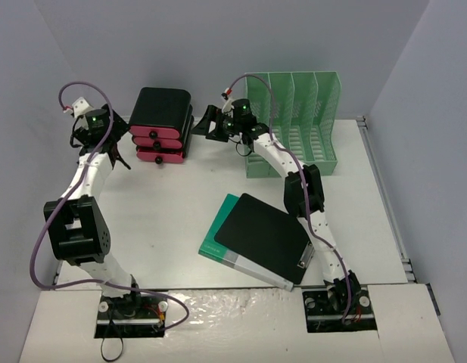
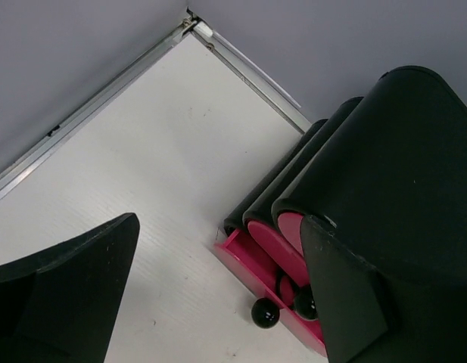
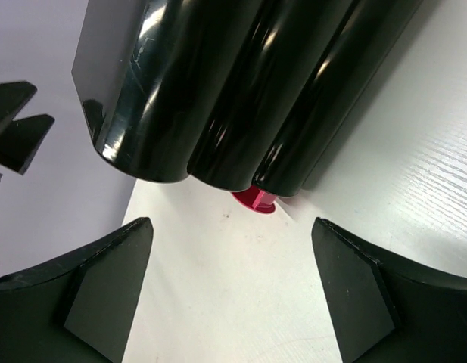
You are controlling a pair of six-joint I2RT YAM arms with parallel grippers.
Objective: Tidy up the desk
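I see desk: flat white matte top, pale grey walls around, filling overhead view. Left gripper jaws spread wide, empty, at 9 o'clock of pink-black drawer unit. Right gripper likewise spread, empty, at its 3 o'clock.

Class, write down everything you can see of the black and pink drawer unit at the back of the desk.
The drawer unit is a three-tier stack of rounded, glossy black shells, seemingly plastic, each with a pink drawer front and a round black knob. It stands upright on the desk, far left of centre. The left gripper and right gripper flank it, both open, neither gripping it.
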